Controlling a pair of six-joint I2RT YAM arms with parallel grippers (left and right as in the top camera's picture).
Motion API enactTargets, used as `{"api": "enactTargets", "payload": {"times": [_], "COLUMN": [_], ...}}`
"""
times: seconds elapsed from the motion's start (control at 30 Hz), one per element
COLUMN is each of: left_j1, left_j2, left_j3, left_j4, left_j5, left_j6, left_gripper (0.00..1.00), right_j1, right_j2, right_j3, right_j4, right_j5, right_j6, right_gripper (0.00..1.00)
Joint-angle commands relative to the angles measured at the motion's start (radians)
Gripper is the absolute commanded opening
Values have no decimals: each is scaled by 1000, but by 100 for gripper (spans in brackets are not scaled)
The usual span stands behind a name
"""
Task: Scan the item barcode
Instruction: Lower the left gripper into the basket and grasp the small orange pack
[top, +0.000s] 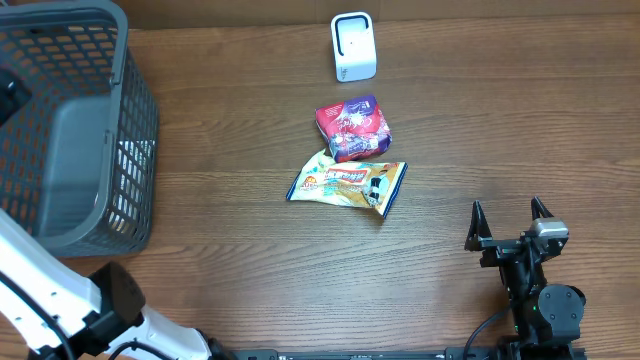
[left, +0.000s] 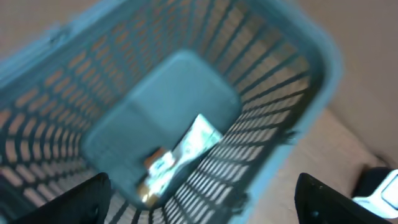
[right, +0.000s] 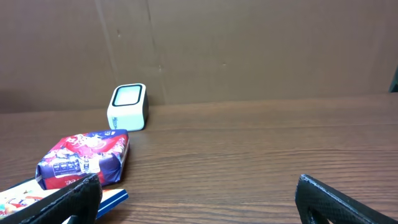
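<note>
wooden table (top: 230, 250), middle: purple packet (top: 352, 128) just beside yellow packet (top: 347, 185), scanner (top: 353, 46) at the far edge. only the left wrist view shows a third packet (left: 186, 149) inside the basket (top: 135, 130). left gripper (left: 202, 183) and right gripper (top: 508, 210) gape, empty.

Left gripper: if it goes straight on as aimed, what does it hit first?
Probably the white and orange snack packet lying on the floor of the grey plastic mesh basket; the left gripper points down into it. Blurry, so depth is uncertain.

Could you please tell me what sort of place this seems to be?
Probably a mock shop checkout on a wooden table: a barcode scanner, a red snack packet and a grey shopping basket.
</note>
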Motion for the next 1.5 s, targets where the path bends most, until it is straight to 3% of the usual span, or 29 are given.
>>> {"api": "enactTargets", "payload": {"times": [0.0,0.37,0.67,0.87,1.17,1.47], "left_j1": [41,50,49,49,48,51], "left_j2": [3,59,71,71,71,71], "left_j3": [-135,-613,-959,-1078,-1192,-1198], "left_j4": [11,240,418,522,711,787], "left_j5": [12,-43,-66,-53,104,-21], "left_j6": [-26,-32,-64,-167,-171,-166], "left_gripper": [87,92,87,81,76,72], "right_j1": [-3,-3,-3,-3,-3,-3], "right_j2": [-10,-10,-10,-10,-10,-10], "right_j3": [-10,-10,-10,-10,-10,-10], "right_j4": [5,5,5,5,5,5], "right_j5": [9,9,9,9,9,9], "right_j6": [-7,-7,-7,-7,-7,-7], "right_gripper": [100,100,100,100,100,100]}}
